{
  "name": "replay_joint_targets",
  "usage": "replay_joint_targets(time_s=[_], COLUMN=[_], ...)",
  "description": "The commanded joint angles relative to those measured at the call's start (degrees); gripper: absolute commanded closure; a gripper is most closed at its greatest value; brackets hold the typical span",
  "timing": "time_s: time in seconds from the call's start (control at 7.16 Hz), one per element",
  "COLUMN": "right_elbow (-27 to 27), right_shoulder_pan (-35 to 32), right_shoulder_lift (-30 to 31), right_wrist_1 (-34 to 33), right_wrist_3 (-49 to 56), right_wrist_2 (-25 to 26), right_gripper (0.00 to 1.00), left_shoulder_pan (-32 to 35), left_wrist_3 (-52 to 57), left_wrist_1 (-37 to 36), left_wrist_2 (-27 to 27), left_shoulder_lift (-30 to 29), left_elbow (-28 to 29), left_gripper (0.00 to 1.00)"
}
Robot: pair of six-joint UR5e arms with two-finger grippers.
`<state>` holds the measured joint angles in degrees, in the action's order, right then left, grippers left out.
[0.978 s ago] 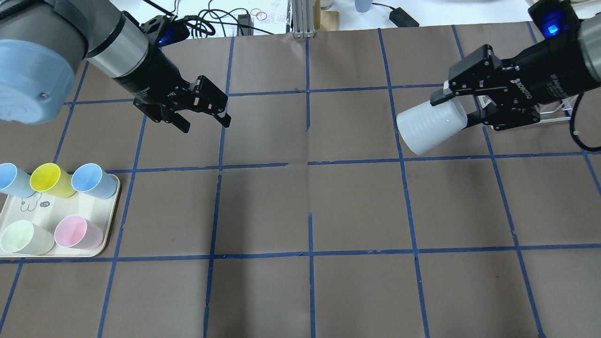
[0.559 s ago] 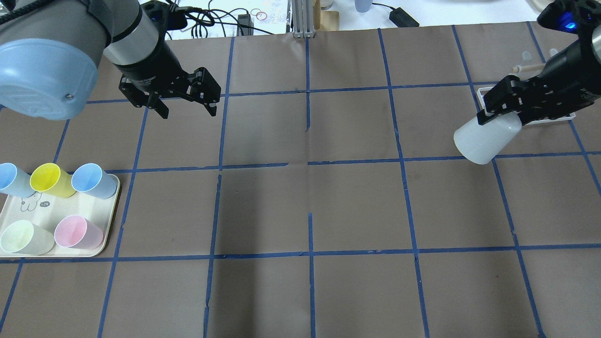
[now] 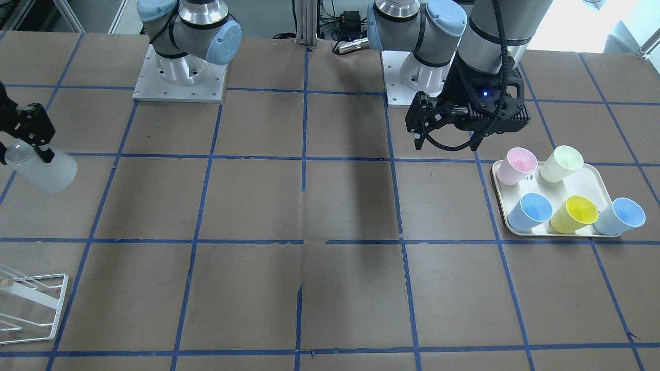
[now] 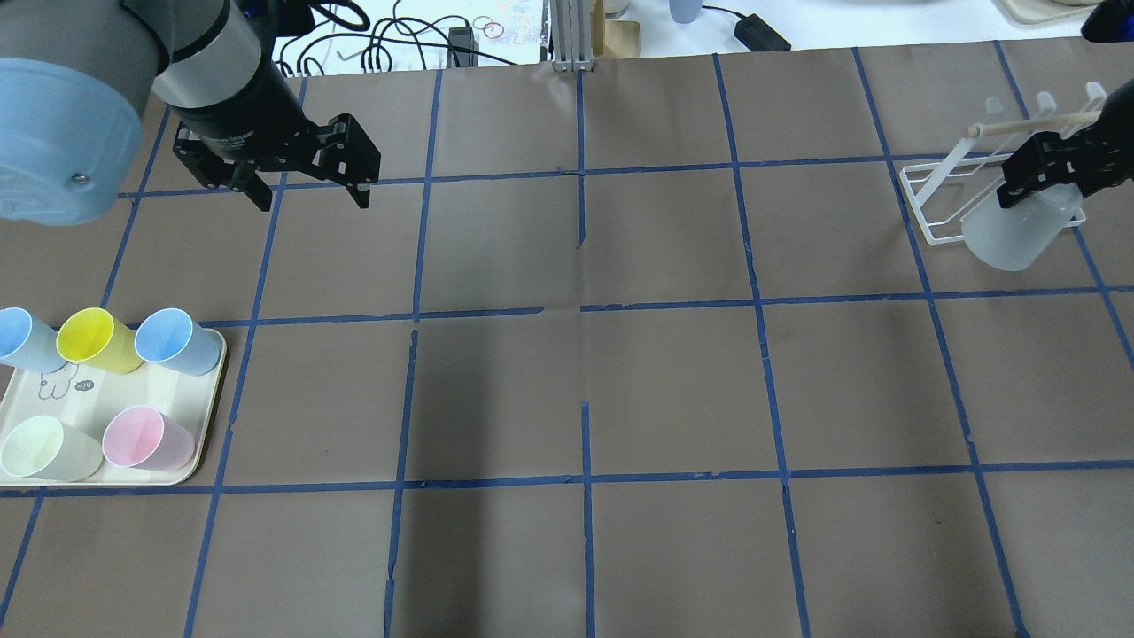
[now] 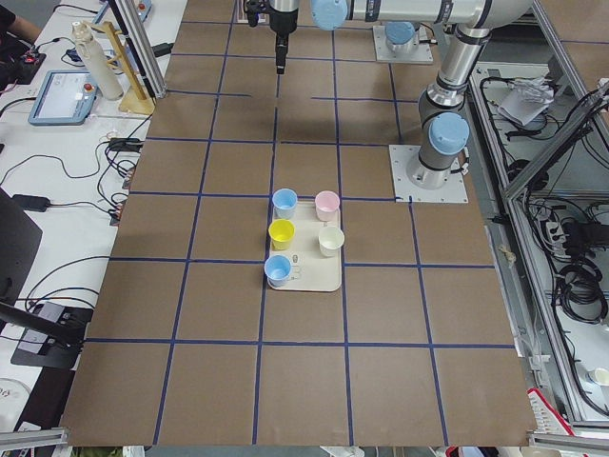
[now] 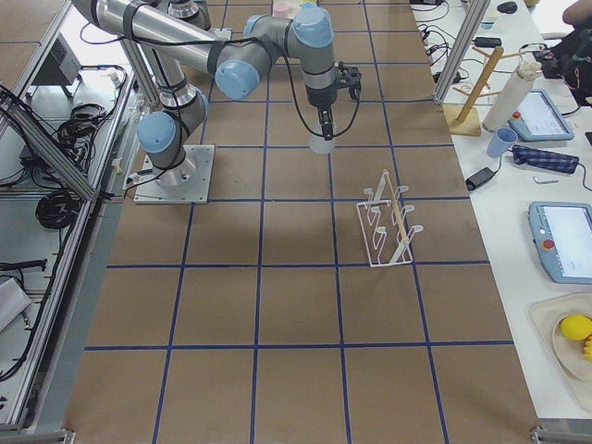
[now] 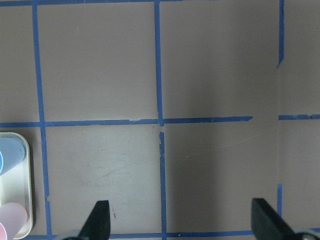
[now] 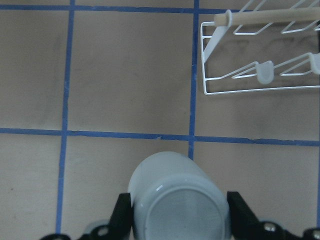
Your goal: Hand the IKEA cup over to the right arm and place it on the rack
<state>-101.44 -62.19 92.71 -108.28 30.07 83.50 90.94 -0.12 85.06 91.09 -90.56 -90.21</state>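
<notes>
Right gripper had the IKEA cup clamped, rack at its 1 o'clock wrist-view; left gripper jaws spread, empty.

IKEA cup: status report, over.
Right end effector shut on IKEA cup. Left end effector open, empty. Cup aloft, short of rack, not placed. Nothing between them.

tray at table's left end | five cups on it: yellow cup between two blue cups, pink cup, pale cup, possibly greenish | brown table, blue tape grid | cables far side
</notes>
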Motion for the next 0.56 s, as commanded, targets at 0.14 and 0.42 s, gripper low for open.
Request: replay_joint_targets(time_s=[0.14, 0.42], right_elbow=[5.4, 6.5], right_shoulder_pan=[2.1, 2.1], right_shoulder_lift=[-7.7, -10.6], right_wrist_1=[-7.8, -11.7], right_wrist_3=[1.9, 2.3], right_wrist_2=[0.3, 0.2], right_gripper=[0.99, 0.96], left_shoulder_pan=[-0.3, -0.9], left_wrist_3=[0.2, 0.2], left_wrist_1=[2.5, 2.5], left_wrist_2=[0.7, -0.6], left_shoulder_lift=[2.6, 3.2], left_elbow=[-0.9, -0.9], left_gripper=[0.00, 0.00])
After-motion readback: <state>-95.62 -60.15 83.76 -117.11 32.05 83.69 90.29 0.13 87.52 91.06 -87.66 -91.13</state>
